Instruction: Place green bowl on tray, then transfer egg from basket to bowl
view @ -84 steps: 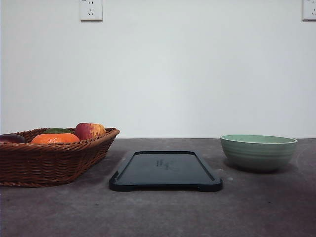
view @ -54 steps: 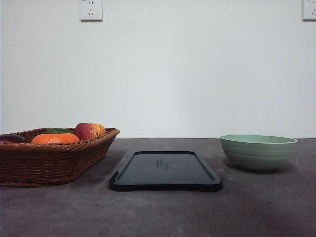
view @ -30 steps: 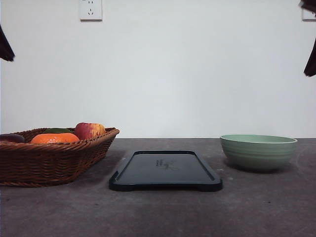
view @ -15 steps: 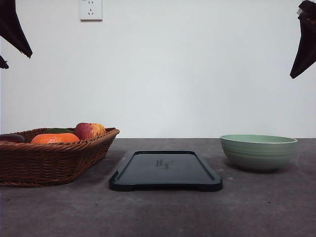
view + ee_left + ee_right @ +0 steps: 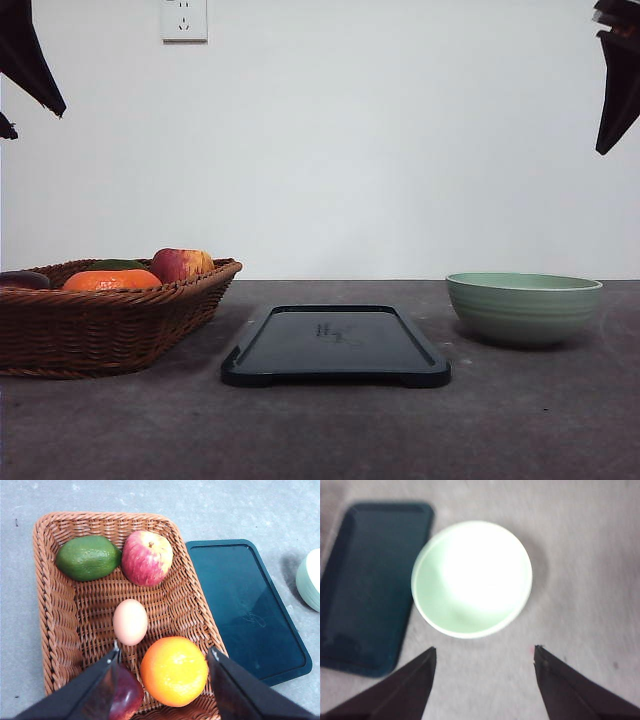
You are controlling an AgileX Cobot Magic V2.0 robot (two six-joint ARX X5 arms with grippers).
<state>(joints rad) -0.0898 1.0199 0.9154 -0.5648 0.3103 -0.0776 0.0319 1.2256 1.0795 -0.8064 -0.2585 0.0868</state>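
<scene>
Green bowl (image 5: pixel 472 580) on table right of tray (image 5: pixel 335 345), empty. My right gripper (image 5: pixel 485 655) hangs above, spread wide, holding nothing. Rigid, smooth (likely ceramic); I'd pinch rim wall.

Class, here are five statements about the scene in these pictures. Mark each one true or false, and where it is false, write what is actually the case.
1. The green bowl already sits on the tray. False: it stands on the table beside the tray, apart from it.
2. The egg lies in the basket. True.
3. The left end effector is shut on the egg. False: it is open above the basket, holding nothing.
4. The right end effector is open above the green bowl. True.
5. The tray carries an orange. False: the tray is bare; the orange is in the basket.
</scene>
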